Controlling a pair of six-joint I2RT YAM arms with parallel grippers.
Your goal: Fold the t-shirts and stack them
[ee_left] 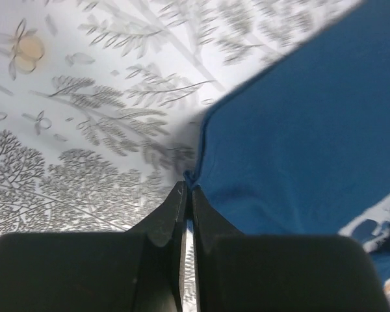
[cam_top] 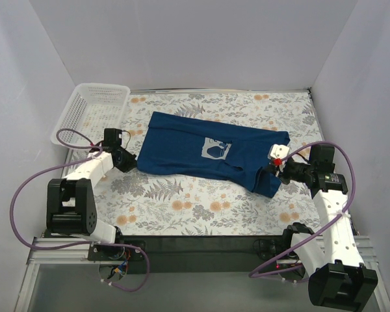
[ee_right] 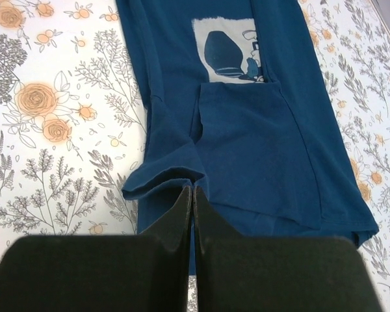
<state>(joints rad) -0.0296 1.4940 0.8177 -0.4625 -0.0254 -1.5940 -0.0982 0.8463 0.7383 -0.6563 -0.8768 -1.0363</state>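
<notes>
The navy t-shirt [cam_top: 182, 146] lies mid-table with one flap folded over its graphic, so folding looks barely begun and nothing stacked, the left gripper [cam_top: 132, 165] at its 9 o'clock corner and right gripper [cam_top: 269, 170] at 4 o'clock both pinched tight on its cloth

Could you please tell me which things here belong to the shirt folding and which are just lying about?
For the job: t-shirt; left end effector and right end effector, each shut at the shirt's edge.
Lying about: basket; flowered tablecloth.
</notes>
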